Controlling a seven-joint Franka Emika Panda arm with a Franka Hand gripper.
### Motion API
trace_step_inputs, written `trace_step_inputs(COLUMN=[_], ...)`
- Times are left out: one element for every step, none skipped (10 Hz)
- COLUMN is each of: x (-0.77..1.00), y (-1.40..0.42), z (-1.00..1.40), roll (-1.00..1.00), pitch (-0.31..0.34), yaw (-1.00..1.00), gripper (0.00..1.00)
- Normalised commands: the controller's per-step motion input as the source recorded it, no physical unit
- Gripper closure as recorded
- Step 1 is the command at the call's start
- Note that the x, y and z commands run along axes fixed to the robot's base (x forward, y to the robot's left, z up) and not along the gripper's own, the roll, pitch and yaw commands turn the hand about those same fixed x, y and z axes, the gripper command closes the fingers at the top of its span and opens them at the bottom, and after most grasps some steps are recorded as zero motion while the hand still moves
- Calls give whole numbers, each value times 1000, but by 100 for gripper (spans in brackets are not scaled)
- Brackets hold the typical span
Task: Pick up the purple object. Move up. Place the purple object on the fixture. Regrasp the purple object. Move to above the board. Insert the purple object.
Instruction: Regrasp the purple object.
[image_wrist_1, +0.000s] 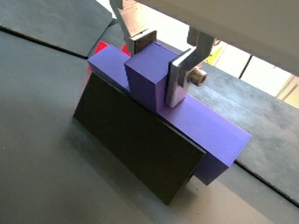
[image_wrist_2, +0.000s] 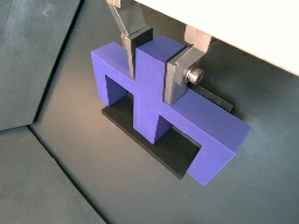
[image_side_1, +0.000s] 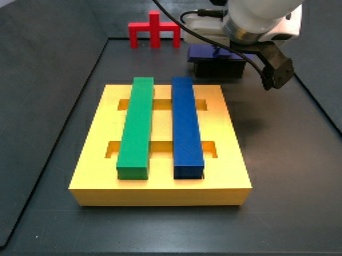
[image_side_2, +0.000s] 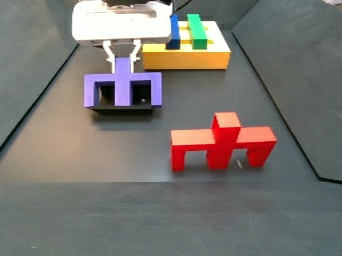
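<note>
The yellow board (image_side_1: 94, 170) is lying flat on the dark floor, taking up most of a side view, with a long green bar (image_side_1: 136, 124) and a long blue bar (image_side_1: 187, 125) lying side by side across its slotted top. In a side view (image_side_2: 201, 55) the board is showing only partly, behind the white body of the arm.

The red piece (image_side_2: 222, 142) is standing upright on the floor, well apart from the board and near the fixture; it is also appearing at the far edge in a side view (image_side_1: 155, 33).

The purple object (image_side_2: 123, 92) is sitting on the fixture (image_side_2: 123, 108), its crossbar spanning the block and its two short legs and central stem showing plainly in a wrist view (image_wrist_2: 152, 96). In a wrist view (image_wrist_1: 176, 118) the purple crossbar is overhanging the dark plate of the fixture (image_wrist_1: 135, 149) at one end. In a side view the purple object (image_side_1: 203, 53) is half hidden behind the arm, on top of the fixture (image_side_1: 217, 69).

The gripper (image_wrist_2: 159, 54) is reaching down over the fixture, and its silver fingers (image_wrist_2: 181, 74) are closing in on both sides of the purple stem, not yet clenched on it; both wrist views (image_wrist_1: 163, 63) are showing the pads on either side of the piece.
</note>
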Motion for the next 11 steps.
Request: trace_step_inputs(x=[0,0,0,0,0,0,0,0,0,0,0], y=[0,0,0,0,0,0,0,0,0,0,0], z=[0,0,0,0,0,0,0,0,0,0,0], roll=[0,0,0,0,0,0,0,0,0,0,0], pitch=[0,0,0,0,0,0,0,0,0,0,0], yaw=[0,0,0,0,0,0,0,0,0,0,0], gripper=[100,100,100,100,100,100,100,100,100,100,100])
